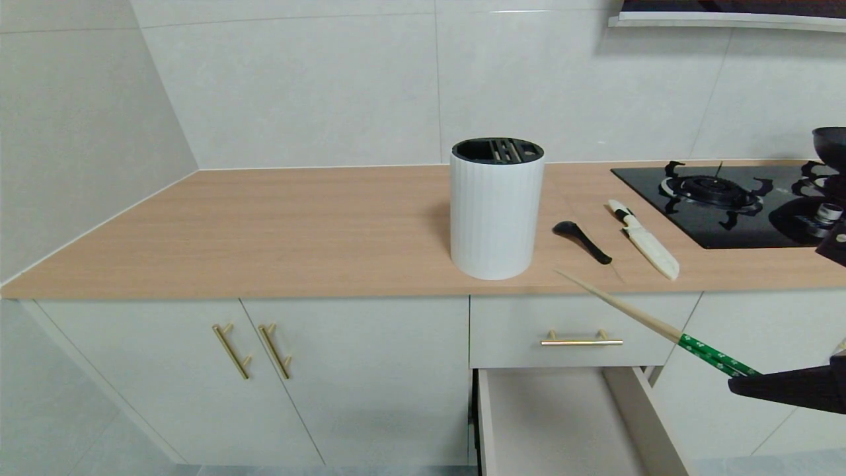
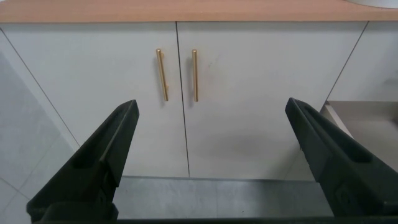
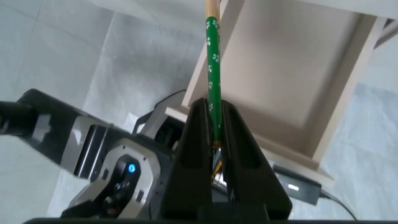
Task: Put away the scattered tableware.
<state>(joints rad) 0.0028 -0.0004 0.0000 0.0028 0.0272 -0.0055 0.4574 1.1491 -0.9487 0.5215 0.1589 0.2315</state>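
Because the right pincer (image 3: 214,111) pinches the chopstick (image 3: 213,56) only at its green end, the long shaft pointing ahead of it toward the white holder (image 1: 497,218) could swivel or slip, dropping into the open drawer (image 1: 562,423) below.

I am finding no readable words, numbers or signs. The chopsticks (image 3: 213,56) between my right fingers (image 3: 198,146) are bearing only a green band with white clover-like prints.

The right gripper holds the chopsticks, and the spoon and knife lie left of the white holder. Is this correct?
Not quite: in the head view the spoon and knife lie right of the white holder. The right gripper does hold the chopsticks.
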